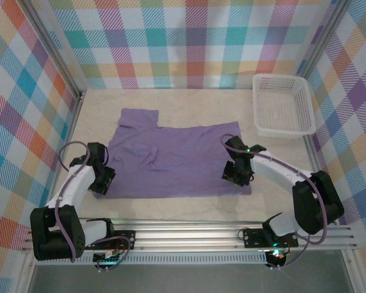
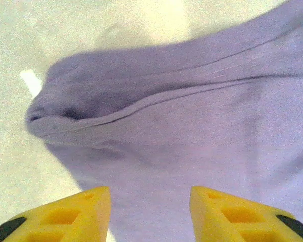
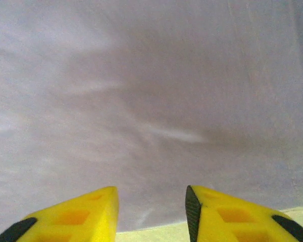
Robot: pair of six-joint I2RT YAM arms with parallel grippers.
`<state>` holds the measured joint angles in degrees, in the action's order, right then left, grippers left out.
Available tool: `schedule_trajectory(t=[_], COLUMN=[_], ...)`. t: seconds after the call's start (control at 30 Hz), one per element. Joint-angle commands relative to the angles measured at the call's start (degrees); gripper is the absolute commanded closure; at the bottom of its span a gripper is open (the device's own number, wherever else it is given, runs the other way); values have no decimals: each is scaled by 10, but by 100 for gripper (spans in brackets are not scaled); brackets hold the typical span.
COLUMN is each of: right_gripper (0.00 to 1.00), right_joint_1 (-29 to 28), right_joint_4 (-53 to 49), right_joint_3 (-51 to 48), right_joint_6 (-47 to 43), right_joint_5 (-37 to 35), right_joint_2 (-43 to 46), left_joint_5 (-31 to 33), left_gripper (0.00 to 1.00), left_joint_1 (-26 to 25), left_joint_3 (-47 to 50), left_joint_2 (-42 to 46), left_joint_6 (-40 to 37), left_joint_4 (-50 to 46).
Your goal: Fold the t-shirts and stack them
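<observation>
We see the shirt [image 1: 177, 159] lying spread on the table [image 1: 274, 183], just left of the basket [image 1: 285, 132] and a little nearer to the arms, not touching it. Its cloth is mostly flat, with small creases near the middle, and one flap juts toward the far wall at the end away from the basket. The right gripper [image 1: 236, 174] hangs over the shirt's near corner on the basket side; in its wrist view the jaws stand apart with purple cloth and a strip of bare table below them. The left gripper [image 1: 102, 181] sits at the near corner farthest from the basket, jaws likewise parted and holding nothing, above a folded edge of the cloth.
</observation>
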<state>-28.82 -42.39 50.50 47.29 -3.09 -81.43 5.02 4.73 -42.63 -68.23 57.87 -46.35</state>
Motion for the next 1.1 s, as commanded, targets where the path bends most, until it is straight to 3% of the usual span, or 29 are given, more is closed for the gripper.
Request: schedule_trajectory(t=[0.0, 0.23, 0.4, 0.6, 0.77, 1.07], right_gripper=[55, 55, 55, 55, 54, 53], right_joint_1=[22, 109, 130, 132, 134, 159], right_joint_4=[10, 34, 14, -13, -106, -93], right_joint_3=[88, 315, 441, 568, 678, 701], right_joint_6=[-61, -161, -180, -174, -144, -160], right_joint_5=[-41, -39, -79, -143, -212, -172], right_joint_2=[-14, -192, -304, -434, -532, -566], left_joint_5=[21, -42, -58, -106, -124, -112], left_gripper=[47, 53, 51, 49, 46, 41], left_joint_1=[7, 6, 8, 9, 8, -2], left_joint_3=[-100, -447, -609, -697, -779, -840], left_joint_2=[-40, -359, -505, -590, -654, -711], left_joint_6=[-36, -197, -238, -263, -282, -319], left_joint_4=[13, 36, 47, 111, 93, 66])
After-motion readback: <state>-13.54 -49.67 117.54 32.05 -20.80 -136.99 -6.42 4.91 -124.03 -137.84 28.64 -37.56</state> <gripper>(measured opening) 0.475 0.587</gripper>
